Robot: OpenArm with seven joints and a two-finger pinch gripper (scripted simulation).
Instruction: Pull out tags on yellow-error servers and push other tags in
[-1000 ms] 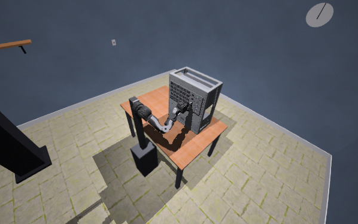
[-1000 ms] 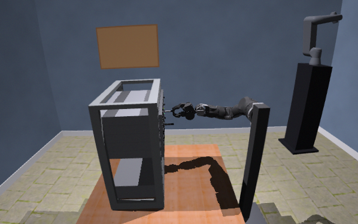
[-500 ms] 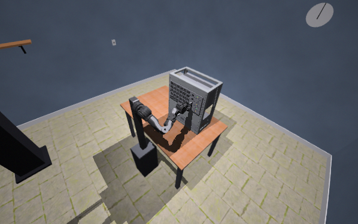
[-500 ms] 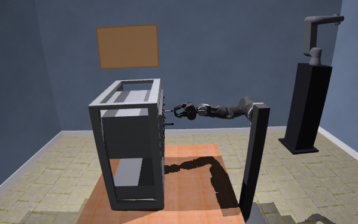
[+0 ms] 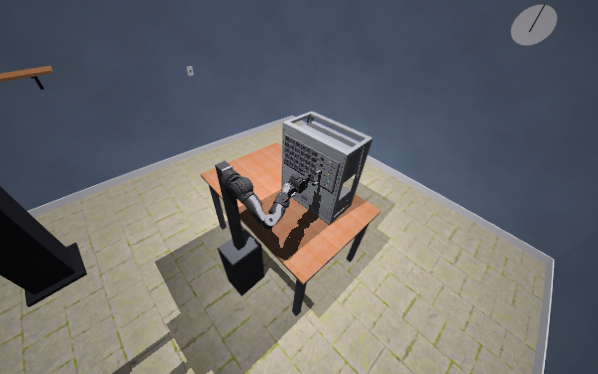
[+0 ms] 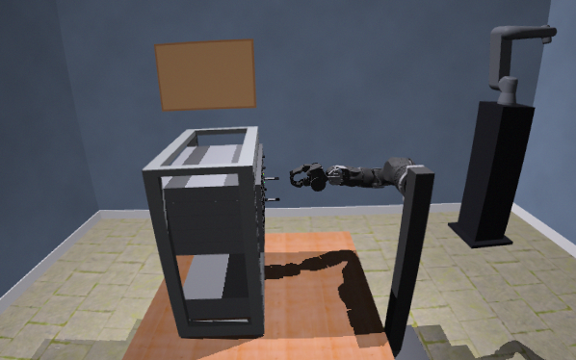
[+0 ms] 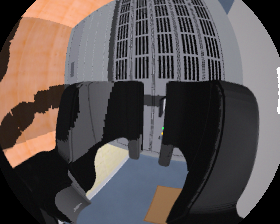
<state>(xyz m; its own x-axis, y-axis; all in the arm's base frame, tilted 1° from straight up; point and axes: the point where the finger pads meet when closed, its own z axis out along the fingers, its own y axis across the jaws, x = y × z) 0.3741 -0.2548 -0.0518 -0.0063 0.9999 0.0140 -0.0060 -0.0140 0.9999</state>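
Exterior view shows our hand (image 6: pixel 297 178) hanging in the air just off the front of the rack (image 6: pixel 153 169), its fingers drawn nearly together with nothing between them. We see two information tags (image 6: pixel 272 178) sticking out of the rack's front face, one above the other, the upper level with our fingertips but apart from them. We see the rack standing upright on the table (image 6: pixel 305 313).
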